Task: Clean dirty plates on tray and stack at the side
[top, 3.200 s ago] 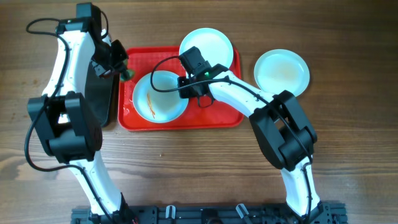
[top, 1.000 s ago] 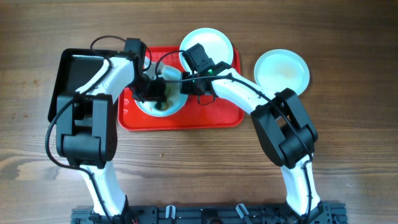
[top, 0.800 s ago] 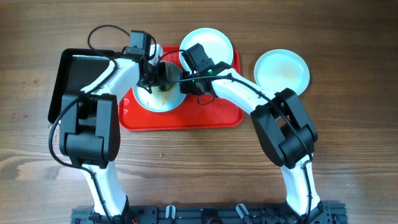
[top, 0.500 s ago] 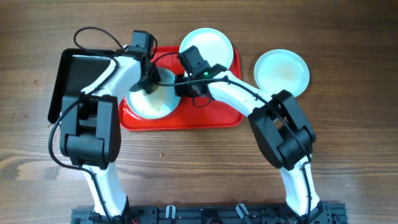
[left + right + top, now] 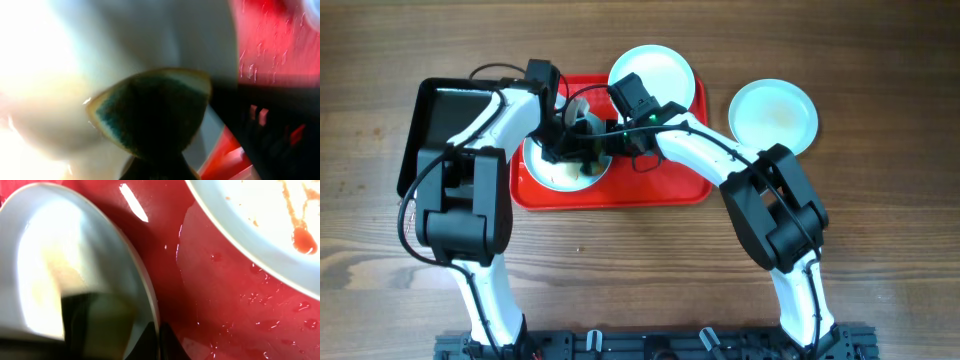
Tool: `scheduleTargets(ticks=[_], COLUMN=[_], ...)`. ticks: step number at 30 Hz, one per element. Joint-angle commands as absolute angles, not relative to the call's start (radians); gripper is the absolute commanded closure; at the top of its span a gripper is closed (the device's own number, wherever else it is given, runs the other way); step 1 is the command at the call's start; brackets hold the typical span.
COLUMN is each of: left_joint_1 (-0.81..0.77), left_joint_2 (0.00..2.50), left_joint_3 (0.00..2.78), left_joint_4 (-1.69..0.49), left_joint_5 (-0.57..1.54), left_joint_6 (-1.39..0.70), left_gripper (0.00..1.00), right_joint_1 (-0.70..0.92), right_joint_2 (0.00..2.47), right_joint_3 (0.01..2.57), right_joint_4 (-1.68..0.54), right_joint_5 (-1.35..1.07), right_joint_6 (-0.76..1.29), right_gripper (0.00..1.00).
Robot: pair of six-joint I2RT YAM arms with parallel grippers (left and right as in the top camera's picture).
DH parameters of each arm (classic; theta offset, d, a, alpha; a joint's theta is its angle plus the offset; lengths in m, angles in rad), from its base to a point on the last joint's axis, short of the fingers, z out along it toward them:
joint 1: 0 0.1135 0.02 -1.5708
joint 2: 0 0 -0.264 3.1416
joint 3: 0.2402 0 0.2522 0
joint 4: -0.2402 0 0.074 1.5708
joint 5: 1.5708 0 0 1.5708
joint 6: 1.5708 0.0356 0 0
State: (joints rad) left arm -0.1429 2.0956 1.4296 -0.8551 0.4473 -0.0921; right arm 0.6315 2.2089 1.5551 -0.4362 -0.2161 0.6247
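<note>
Plainly, the plate (image 5: 548, 172) under cleaning lies at the left of the red tray (image 5: 660, 188); the left jaws are closed on a green-and-yellow sponge (image 5: 155, 110) pressed into it; the right jaws are closed at its right rim, though a pinch cannot be confirmed. A second plate (image 5: 652, 70), sauce-streaked, overhangs the tray's far rim; a third plate (image 5: 773, 115) rests on the bench (image 5: 640, 260), right. The plates seem stiff, light and wet-slick; the rim suits a grip. No writing is legible.

The tray (image 5: 660, 185) is red. The plates (image 5: 772, 115) are white with bluish rims, one plate (image 5: 270, 225) streaked orange-red. The sponge (image 5: 150, 110) is dark green, yellow-edged. At left, the black tray (image 5: 445, 115) is glossy; the table (image 5: 880, 250) is brown-grained.
</note>
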Motion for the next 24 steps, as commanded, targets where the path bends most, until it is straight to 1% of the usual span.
scheduleTargets(ticks=[1,2,4,6,8,9,11,13,17,19,21,24], left_joint_1=[-0.149,-0.149,-0.148,-0.148,-0.148,-0.148,-0.146,-0.13,-0.059,0.008,0.07,0.11], left_joint_2=[2.107,2.107,2.103,2.089,2.062,2.052,2.037,2.017,1.985,1.982,1.982,1.982], left_joint_3=[1.427,1.427,1.43,1.448,1.493,1.515,1.562,1.615,1.633,1.633,1.633,1.633], left_joint_4=[-0.744,-0.717,-0.718,-0.766,-0.863,-0.909,-0.987,-1.069,-1.089,-1.089,-1.08,-1.058], left_joint_5=[0.079,-0.109,-0.26,-0.352,-0.447,-0.462,-0.444,-0.306,-0.084,-0.064,-0.064,-0.053], left_joint_6=[-0.348,-0.45,-0.512,-0.514,-0.514,-0.513,-0.511,-0.446,-0.388,-0.389,-0.388,-0.388], left_gripper=[0.96,0.96,0.96,0.96,0.96,0.96,0.96,0.96,0.96,0.96,0.96,0.96], right_joint_1=[0.628,0.628,0.628,0.628,0.628,0.628,0.628,0.628,0.628,0.628,0.629,0.631], right_joint_2=[2.235,2.235,2.235,2.235,2.235,2.235,2.235,2.235,2.235,2.235,2.235,2.244], right_joint_3=[1.56,1.56,1.56,1.56,1.56,1.56,1.56,1.56,1.56,1.56,1.559,1.559], right_joint_4=[-0.439,-0.439,-0.44,-0.442,-0.442,-0.442,-0.442,-0.446,-0.444,-0.436,-0.426,-0.418], right_joint_5=[-0.211,-0.211,-0.211,-0.211,-0.211,-0.211,-0.211,-0.211,-0.181,-0.164,-0.153,-0.154], right_joint_6=[0.63,0.629,0.629,0.629,0.629,0.629,0.629,0.628,0.627,0.627,0.621,0.605], right_gripper=[0.96,0.96,0.96,0.96,0.96,0.96,0.96,0.96,0.95,0.84,0.83,0.83])
